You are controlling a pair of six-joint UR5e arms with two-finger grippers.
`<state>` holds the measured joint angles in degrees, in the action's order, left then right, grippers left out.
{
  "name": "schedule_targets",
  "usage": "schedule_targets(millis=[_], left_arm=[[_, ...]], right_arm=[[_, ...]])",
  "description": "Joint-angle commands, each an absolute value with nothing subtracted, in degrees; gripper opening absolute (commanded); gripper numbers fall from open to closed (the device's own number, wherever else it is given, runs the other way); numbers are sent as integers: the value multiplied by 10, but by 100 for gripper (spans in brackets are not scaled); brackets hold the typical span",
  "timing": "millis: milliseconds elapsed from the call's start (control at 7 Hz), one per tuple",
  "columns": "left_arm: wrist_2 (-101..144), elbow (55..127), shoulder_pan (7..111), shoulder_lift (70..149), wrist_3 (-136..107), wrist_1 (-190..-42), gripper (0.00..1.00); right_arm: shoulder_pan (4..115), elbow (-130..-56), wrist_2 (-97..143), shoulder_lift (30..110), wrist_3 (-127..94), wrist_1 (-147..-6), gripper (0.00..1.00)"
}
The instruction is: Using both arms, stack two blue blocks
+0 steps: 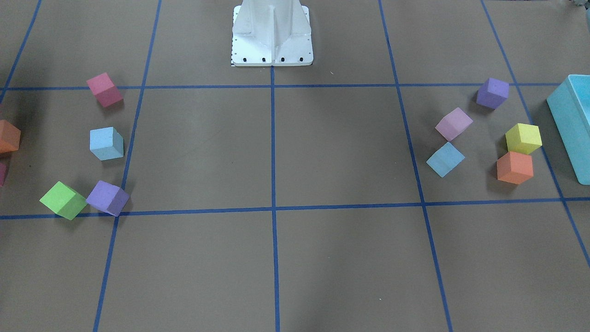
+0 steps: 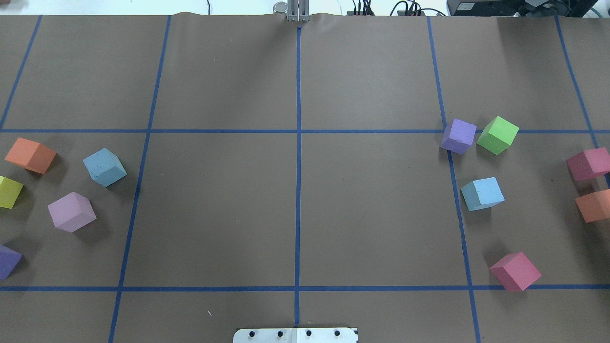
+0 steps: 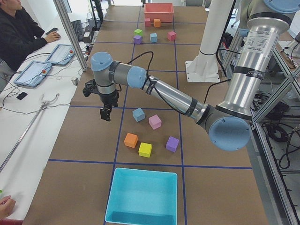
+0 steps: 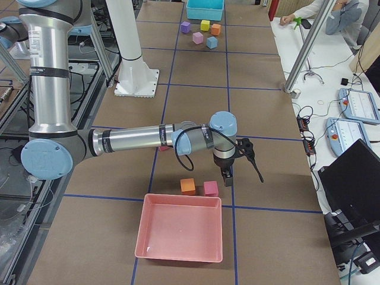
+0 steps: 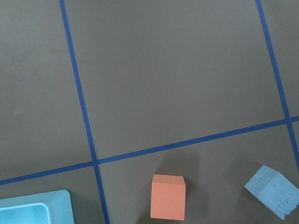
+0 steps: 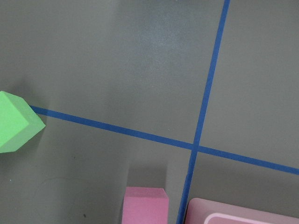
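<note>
Two pale blue blocks lie apart on the brown table. One is on my left side [image 2: 104, 166] [image 1: 445, 159] [image 3: 138, 114], and shows at the lower right of the left wrist view [image 5: 273, 191]. The other is on my right side [image 2: 482, 193] [image 1: 106, 143] [image 3: 153, 37]. My left gripper [image 3: 106, 114] hangs above the table, beside the left blue block on its outer side. My right gripper [image 4: 228, 178] hangs near a pink cube [image 4: 211, 188]. Both grippers show only in the side views; the left one is open, but I cannot tell whether the right one is open or shut.
Purple, lilac, yellow and orange cubes lie around the left blue block, and purple, orange, green and pink ones around the right. A teal box [image 1: 571, 124] stands at my left table end and a pink tray [image 4: 180, 231] at my right end. The white base stand [image 1: 272, 34] is at the middle. Operators sit beside the table.
</note>
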<state>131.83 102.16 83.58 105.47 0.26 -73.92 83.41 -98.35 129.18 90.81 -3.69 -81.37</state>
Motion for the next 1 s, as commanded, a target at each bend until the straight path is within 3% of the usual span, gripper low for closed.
schedule_targets(millis=[0,857], left_arm=[[1317,1019,836,1055,2,-738,100],[1319,1038,830,1055,-29,-744,100]], right_arm=[[837,-985,1288,910,-37,-811,100],[836,-986,1358,931,-37,-789,100]])
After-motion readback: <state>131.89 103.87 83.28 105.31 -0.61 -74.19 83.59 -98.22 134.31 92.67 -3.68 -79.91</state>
